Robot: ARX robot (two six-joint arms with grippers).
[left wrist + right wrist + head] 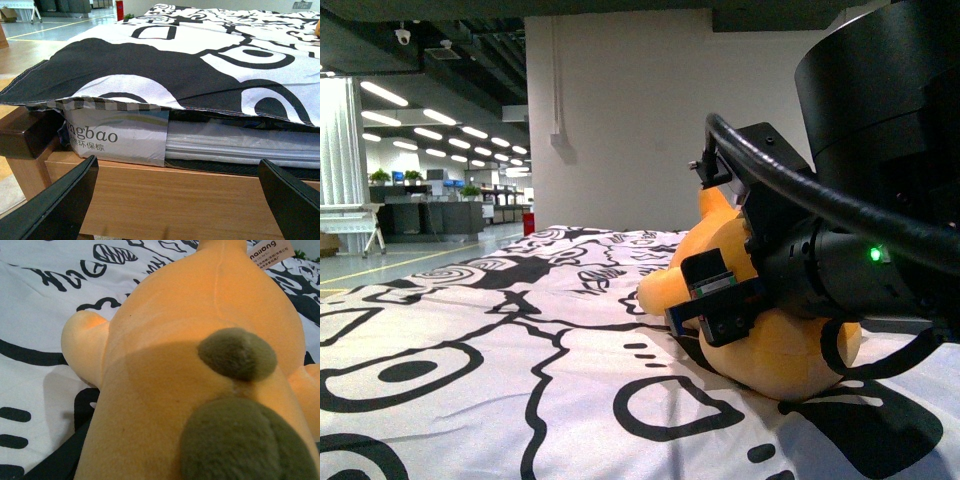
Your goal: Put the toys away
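Grasp stage: the right claw (715,295) is at the plush toy (780,350).
The plush toy lies on the sheet-covered bed (470,330); I cannot tell whether the right claw grips it, so next comes a firm close and lift. The left claw (177,165) hangs spread apart beside the wooden edge (150,185). Beyond are a white wall (620,120) and a strip-lit hall (430,190).

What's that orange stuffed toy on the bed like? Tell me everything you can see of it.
The toy is a soft, orange-yellow plush with a rounded body and a seam down its middle. Two olive-brown fuzzy patches sit on it, a stubby limb sticks out, and a printed tag hangs at one end. It lies on the black-and-white sheet. The right gripper covers part of it; whether it grips is unclear.
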